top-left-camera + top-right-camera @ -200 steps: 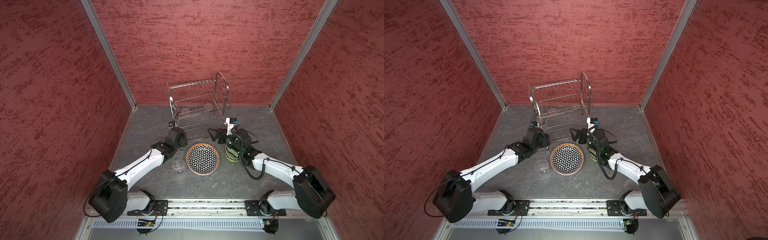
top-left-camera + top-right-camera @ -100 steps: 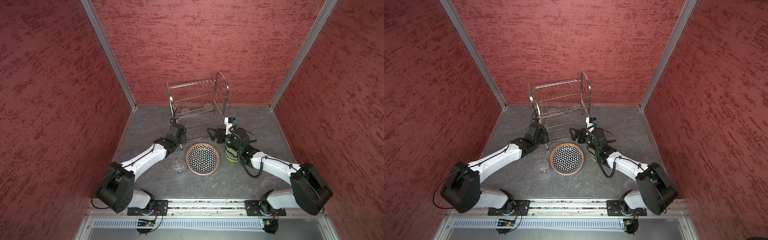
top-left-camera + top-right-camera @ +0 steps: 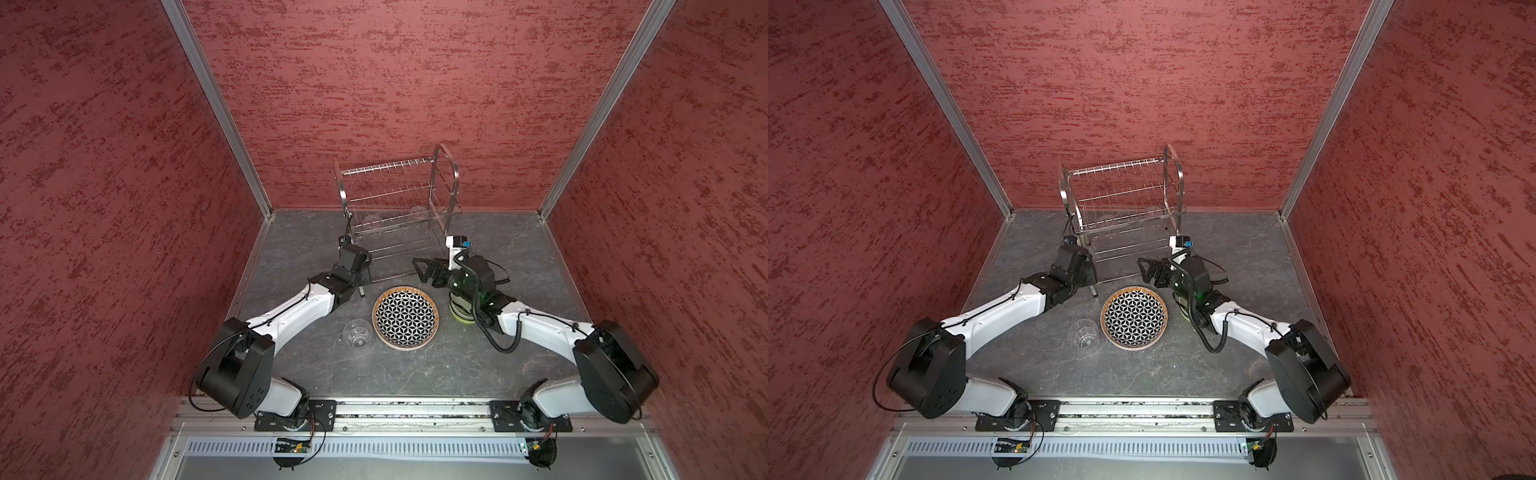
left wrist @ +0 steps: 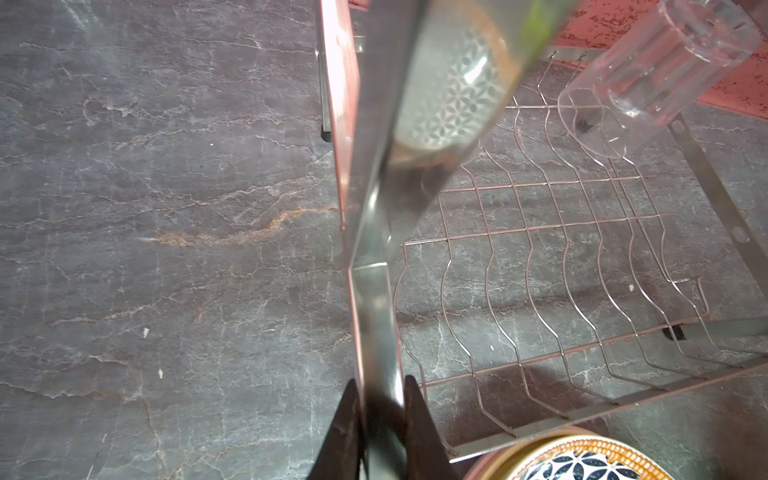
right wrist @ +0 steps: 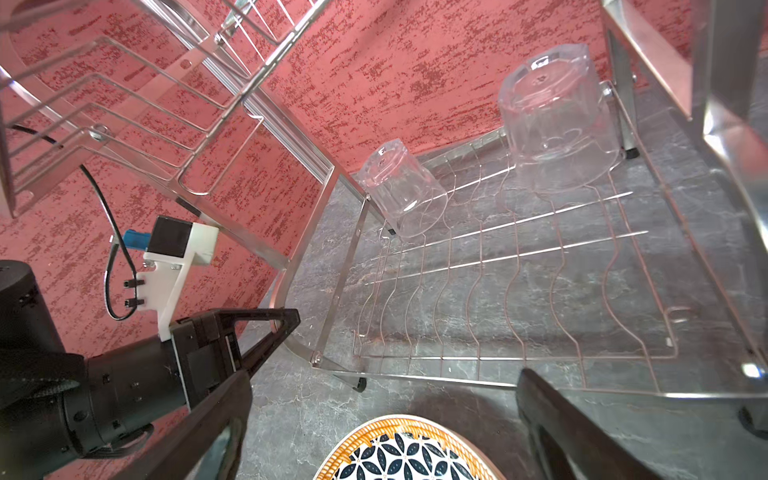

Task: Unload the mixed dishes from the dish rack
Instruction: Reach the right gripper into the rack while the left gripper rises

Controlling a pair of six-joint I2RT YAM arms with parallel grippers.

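Dish rack, shiny 2-tier stainless wire [image 3: 390, 197], stands at grey stone-look tabletop's [image 3: 291, 232] back edge, centre, w/ 2 clear glass tumblers [image 5: 401, 195] upturned on its lower tier. L gripper [image 4: 380, 380] has just clamped onto rack's front-left frame strip, prob. to steady it for unloading. R gripper [image 3: 419, 270] waits, jaws apart, empty. Lime bowl [image 3: 457, 316] mostly hidden under R arm; L fingers hidden in both top views.
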